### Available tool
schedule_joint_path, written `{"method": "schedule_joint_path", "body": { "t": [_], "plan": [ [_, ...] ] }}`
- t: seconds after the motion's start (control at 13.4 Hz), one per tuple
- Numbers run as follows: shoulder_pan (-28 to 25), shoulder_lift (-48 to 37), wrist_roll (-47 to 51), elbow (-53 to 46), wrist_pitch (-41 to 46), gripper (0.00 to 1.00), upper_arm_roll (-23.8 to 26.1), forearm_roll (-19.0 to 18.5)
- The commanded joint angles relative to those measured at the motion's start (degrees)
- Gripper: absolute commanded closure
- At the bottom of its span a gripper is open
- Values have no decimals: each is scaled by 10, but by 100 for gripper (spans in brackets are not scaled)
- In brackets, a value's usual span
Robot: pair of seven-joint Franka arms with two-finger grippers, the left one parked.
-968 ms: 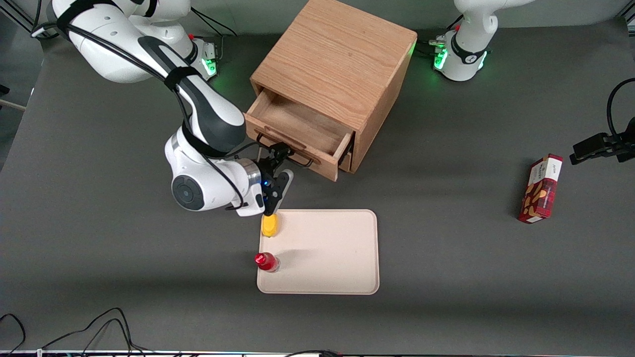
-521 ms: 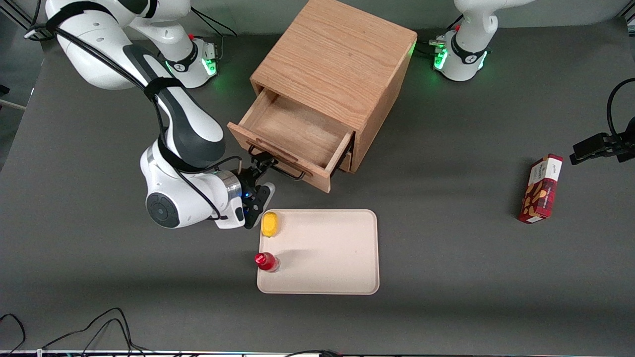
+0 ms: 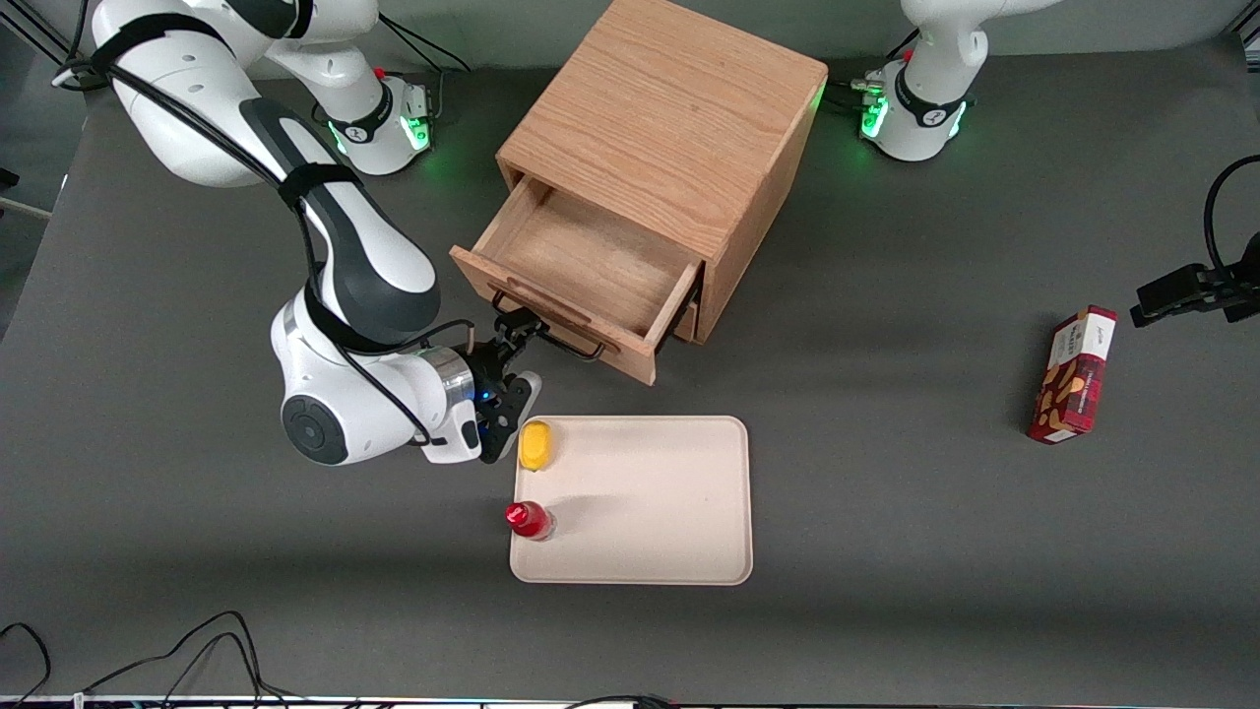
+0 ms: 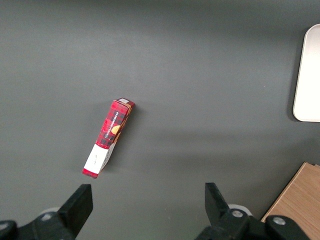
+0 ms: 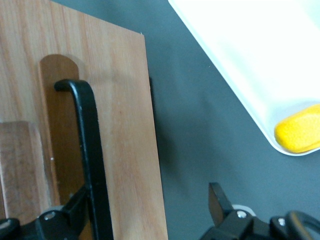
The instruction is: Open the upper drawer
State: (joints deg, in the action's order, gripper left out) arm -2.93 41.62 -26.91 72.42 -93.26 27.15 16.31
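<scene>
1. Change: Compared with one second ago, the upper drawer stands noticeably farther out of the oak cabinet; compared with half a second ago, its extension is nearly the same. The working arm has drawn back toward its own end of the surface.
2. Meaning for the task: The pull appears only partly done. Judged from the exposed drawer floor, the drawer is open over only part of its depth, and considerable travel seems to remain.
3. Hand state: The hand sits at the black bar handle, at the handle's end nearer the working arm. In the right wrist view the two fingers stand well apart, with the bar just beside one finger and not pinched. The hand is therefore released and spread, apparently hooking the bar rather than clamping it.
4. Location of the drawer: It projects from the cabinet front toward 7 o'clock in the front view, above the bottom drawer, which is closed.
5. Appearance: It is a wide, shallow, light-wood box with an empty interior. The thin handle stands off a recessed front panel.
6. Nearby items: The tray lies nearer the camera, carrying a yellow object and a red-capped bottle.
</scene>
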Motion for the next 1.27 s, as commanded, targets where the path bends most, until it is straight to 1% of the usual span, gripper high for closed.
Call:
{"method": "schedule_joint_path", "body": {
  "t": [0.0,0.07,0.22,0.37,0.89,1.04,1.19],
  "plan": [
    [-1,21,-9,-46,13,0,-8,-8],
    [-3,23,-9,-55,15,0,-17,-8],
    [-1,25,-9,-64,14,0,-20,-8],
    [-8,30,-9,-75,14,0,-37,-8],
    [-7,53,-12,-121,15,0,-54,-9],
    [-8,60,-18,-137,14,0,-68,-8],
    [-7,62,-18,-144,15,0,-71,-9]
  ]
}}
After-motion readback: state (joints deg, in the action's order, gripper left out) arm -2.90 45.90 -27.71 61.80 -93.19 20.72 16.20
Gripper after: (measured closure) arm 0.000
